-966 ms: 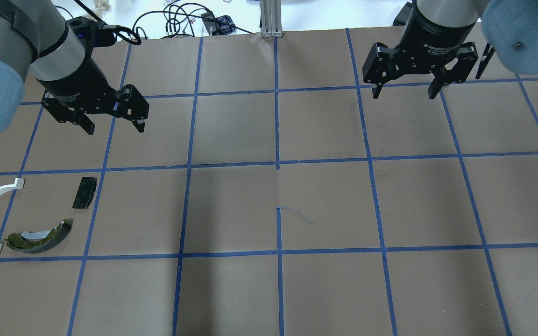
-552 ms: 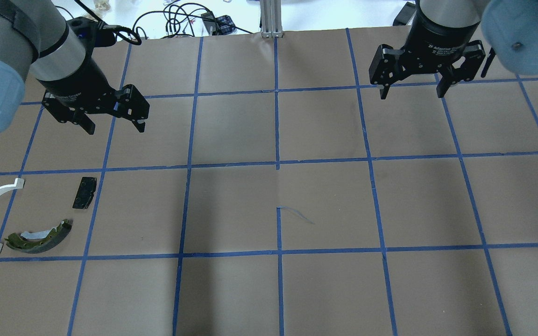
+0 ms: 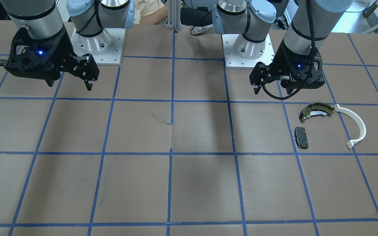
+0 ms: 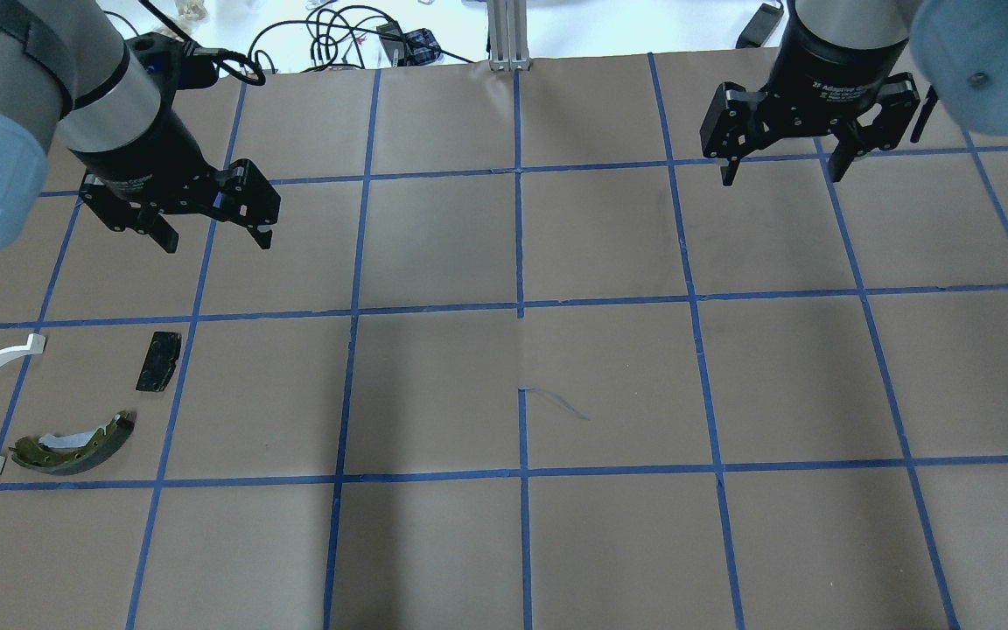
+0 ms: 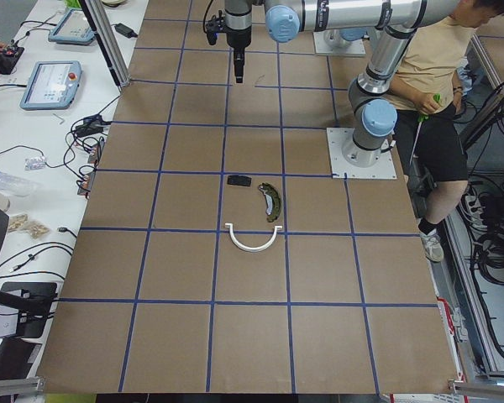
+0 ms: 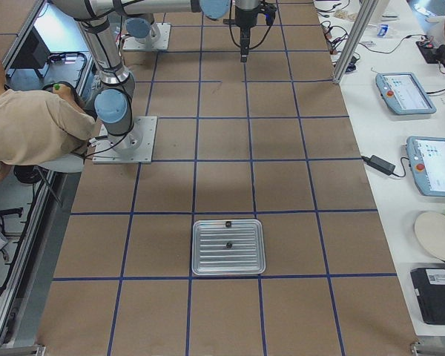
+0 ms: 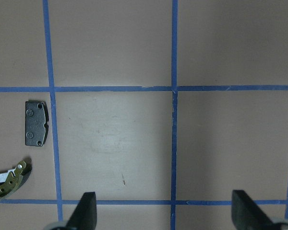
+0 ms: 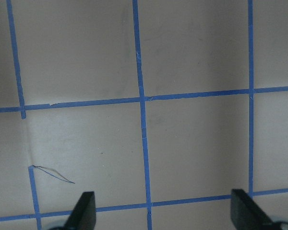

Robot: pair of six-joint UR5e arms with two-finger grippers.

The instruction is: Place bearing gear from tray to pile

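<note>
You have a small dark piece [image 6: 228, 244] on the tray [image 6: 208, 259], lower centre of the right-side view, too small to identify. The pile [image 4: 158, 360] lies lower left overhead. Left gripper [image 4: 215, 242], upper left, and right gripper [image 4: 784, 178], upper right, point down, jaws spread, empty.
</note>
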